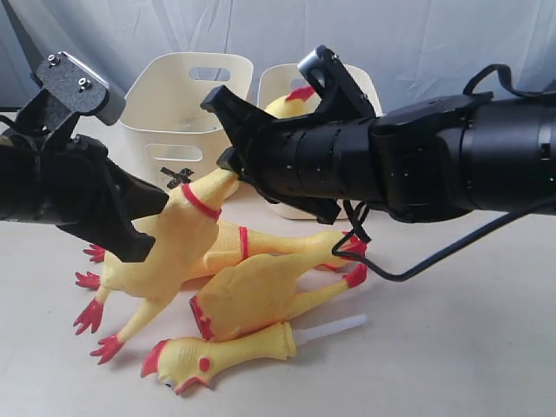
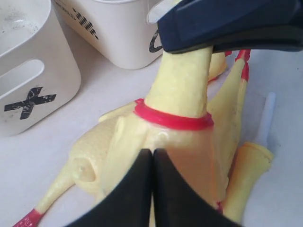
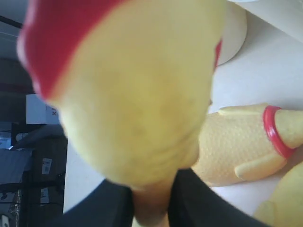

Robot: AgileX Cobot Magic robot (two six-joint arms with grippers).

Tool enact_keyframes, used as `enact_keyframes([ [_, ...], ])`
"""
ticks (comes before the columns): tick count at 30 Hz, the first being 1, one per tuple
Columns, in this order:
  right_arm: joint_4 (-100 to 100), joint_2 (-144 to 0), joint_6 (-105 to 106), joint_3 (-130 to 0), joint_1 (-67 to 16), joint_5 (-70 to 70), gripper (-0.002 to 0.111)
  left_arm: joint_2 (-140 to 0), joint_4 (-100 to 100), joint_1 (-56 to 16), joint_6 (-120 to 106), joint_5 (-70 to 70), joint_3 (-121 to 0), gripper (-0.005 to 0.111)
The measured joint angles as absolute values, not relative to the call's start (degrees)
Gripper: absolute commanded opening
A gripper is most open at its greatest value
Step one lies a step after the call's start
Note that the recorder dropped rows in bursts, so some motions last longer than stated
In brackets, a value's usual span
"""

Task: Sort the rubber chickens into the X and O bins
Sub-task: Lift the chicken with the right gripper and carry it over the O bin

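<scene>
Sorting chickens on a pale table [image 1: 452, 356], grey curtain [image 1: 434, 43] behind.
Exterior: before the X bin [image 1: 165, 104], the held chicken [image 1: 169, 248] leans up over the chicken pile [image 1: 252, 300]; the O bin [image 1: 268, 91] beside the X bin stands behind the held chicken's head; bare table stretches away from the X bin. Left wrist: left gripper [image 2: 152, 156] clenched on the held chicken's body. Right wrist: right gripper [image 3: 151, 208] grasps its neck, head blurred.
</scene>
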State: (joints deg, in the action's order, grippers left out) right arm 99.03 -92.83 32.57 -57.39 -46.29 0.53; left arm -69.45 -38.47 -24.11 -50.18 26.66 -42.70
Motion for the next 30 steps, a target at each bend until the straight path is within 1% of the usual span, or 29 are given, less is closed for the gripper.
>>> enact_keyframes([
  [8,98.0,-91.18,32.72,-57.39,-46.29,0.8,-0.001,-67.38,-34.13,-23.63,-49.1,24.18,-42.7,0.0],
  [19,97.13,-89.03,32.72,-57.39,-46.29,1.78,-0.001,-60.38,-22.34,-14.41,-34.66,21.1,-42.7,0.0],
  [24,93.25,-85.22,32.72,-57.39,-46.29,-1.88,-0.001,-59.88,-20.7,-11.51,-32.36,21.01,-42.7,0.0],
  [30,91.06,-80.25,32.72,-57.39,-46.29,-8.52,-0.001,-59.88,-20.66,-11.27,-31.96,21.01,-42.7,0.0],
])
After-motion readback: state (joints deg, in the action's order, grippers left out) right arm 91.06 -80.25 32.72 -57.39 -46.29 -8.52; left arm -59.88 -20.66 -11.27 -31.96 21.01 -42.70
